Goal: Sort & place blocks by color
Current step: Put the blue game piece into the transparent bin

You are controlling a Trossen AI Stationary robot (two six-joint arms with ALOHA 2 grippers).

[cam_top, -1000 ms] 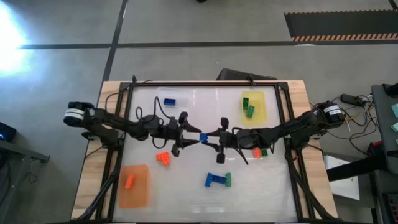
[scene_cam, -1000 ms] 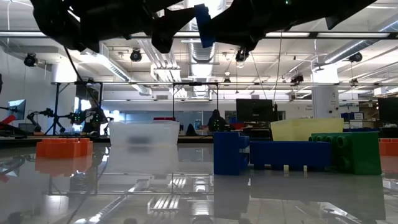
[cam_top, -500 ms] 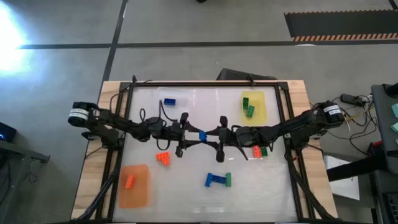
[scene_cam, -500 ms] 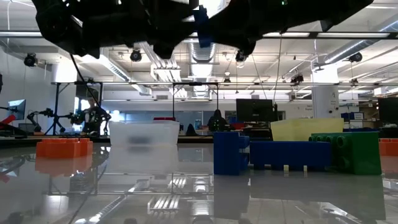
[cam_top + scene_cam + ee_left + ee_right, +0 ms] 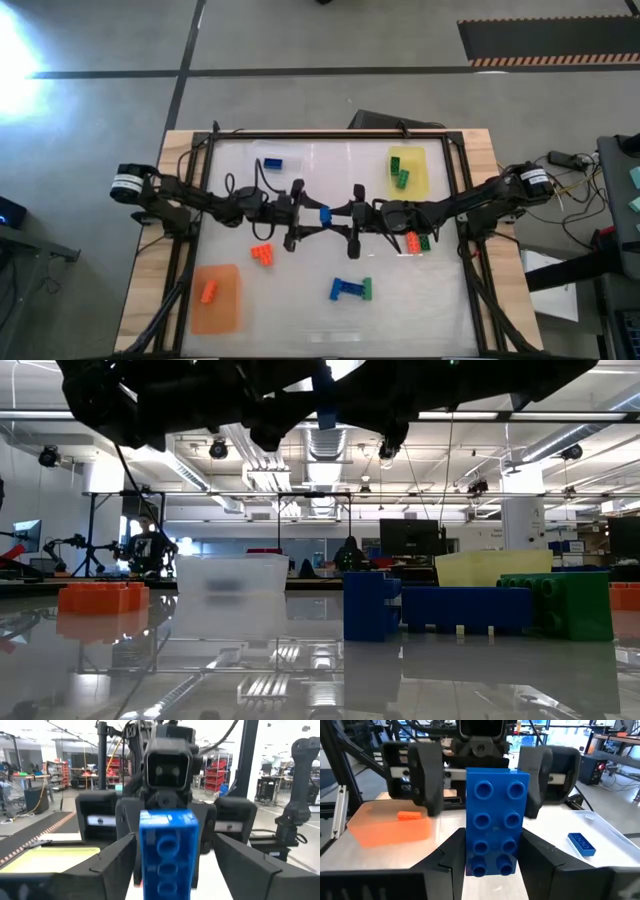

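Both arms meet over the middle of the bench (image 5: 300, 320), held well above its glossy surface, with a blue brick (image 5: 325, 216) between them. The right pincer (image 5: 337, 218) is clamped on this blue brick: in the right wrist view its two dark fingers (image 5: 540, 852) press the brick's sides and the studded face looks toward the camera. The left pincer (image 5: 312, 218) faces it at the same height. In the left wrist view its fingers (image 5: 112, 862) stand apart on either side of the brick's hollow underside, with a gap showing on each side, so they do not grip it. In the low view the brick shows as a small blue patch among the dark arms at the top.

The other blocks lie on the bench. A flat blue brick (image 5: 272, 163) sits in the clear bin (image 5: 285, 160) at the far left. Two green bricks (image 5: 400, 174) rest in the yellow bin (image 5: 408, 172) at the far right. An orange brick (image 5: 209, 292) lies in the orange bin (image 5: 216, 298) at the near left corner. A loose orange brick (image 5: 263, 254) lies on the bare surface near the left arm. An orange brick and green brick pair (image 5: 416, 242) lies under the right arm. Near the front, a blue brick cluster (image 5: 346, 289) touches a green brick (image 5: 367, 289).
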